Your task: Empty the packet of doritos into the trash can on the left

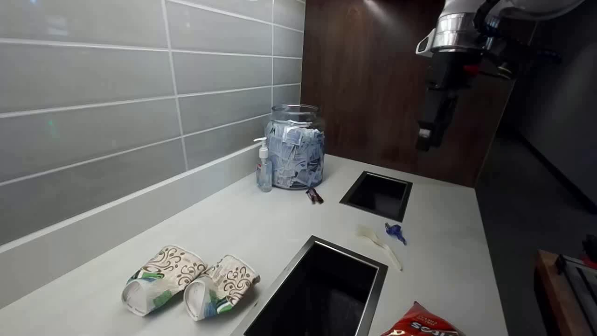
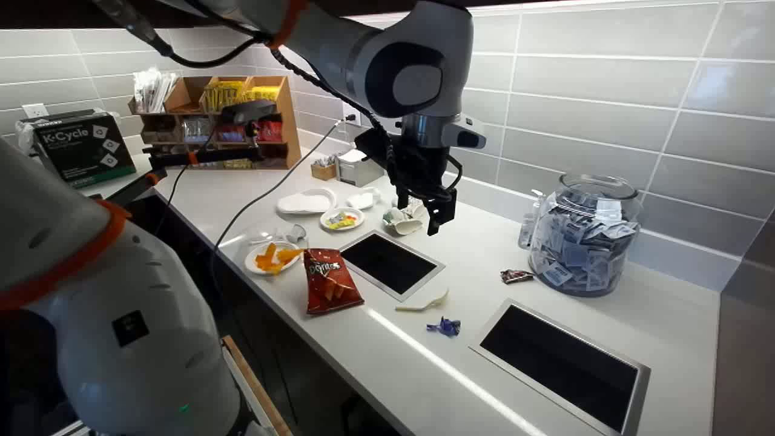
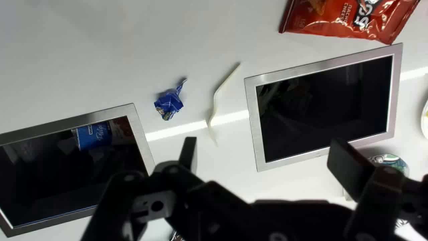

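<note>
The red Doritos packet (image 2: 332,281) lies on the counter beside a rectangular black opening with a metal rim (image 2: 422,282). The packet is cut off at the top right of the wrist view (image 3: 347,20) and at the bottom of an exterior view (image 1: 422,324). I cannot tell if it is torn open. A second rimmed opening (image 2: 643,387) is set in the counter; the wrist view shows wrappers inside it (image 3: 142,137). My gripper (image 3: 264,164) is open and empty, fingers wide apart. In both exterior views it hangs high above the counter, apart from the packet.
A pale fork (image 3: 215,97) and a blue wrapper (image 3: 169,104) lie between the openings. A glass jar of sachets (image 2: 584,242), a pump bottle (image 1: 264,170) and crumpled cups (image 1: 165,275) stand along the wall side. A plate of orange pieces (image 2: 251,263) is beside the packet.
</note>
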Controlling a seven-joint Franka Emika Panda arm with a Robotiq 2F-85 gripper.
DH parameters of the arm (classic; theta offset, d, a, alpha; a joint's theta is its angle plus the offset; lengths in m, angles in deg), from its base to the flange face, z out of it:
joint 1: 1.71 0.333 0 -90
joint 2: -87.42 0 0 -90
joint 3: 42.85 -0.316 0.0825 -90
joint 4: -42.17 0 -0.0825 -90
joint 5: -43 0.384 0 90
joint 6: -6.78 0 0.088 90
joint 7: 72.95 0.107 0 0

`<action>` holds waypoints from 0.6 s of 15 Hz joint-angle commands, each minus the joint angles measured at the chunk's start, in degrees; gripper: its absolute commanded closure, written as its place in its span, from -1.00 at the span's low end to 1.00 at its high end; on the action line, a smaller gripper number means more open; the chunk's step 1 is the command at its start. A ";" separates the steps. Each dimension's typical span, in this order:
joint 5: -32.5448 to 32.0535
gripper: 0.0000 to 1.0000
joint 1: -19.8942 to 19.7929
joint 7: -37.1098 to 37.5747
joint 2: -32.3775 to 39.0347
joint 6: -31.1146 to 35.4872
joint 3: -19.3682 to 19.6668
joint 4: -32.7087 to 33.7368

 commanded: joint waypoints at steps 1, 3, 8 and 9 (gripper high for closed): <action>0.28 -1.00 -0.67 -0.24 0.03 -0.16 -0.62 0.09; 0.28 -1.00 -0.67 -0.25 0.03 -0.16 -0.62 0.09; 0.28 -1.00 -0.67 -0.24 0.03 -0.16 -0.62 0.09; 0.28 -1.00 0.24 -2.42 0.22 0.76 -0.78 -0.14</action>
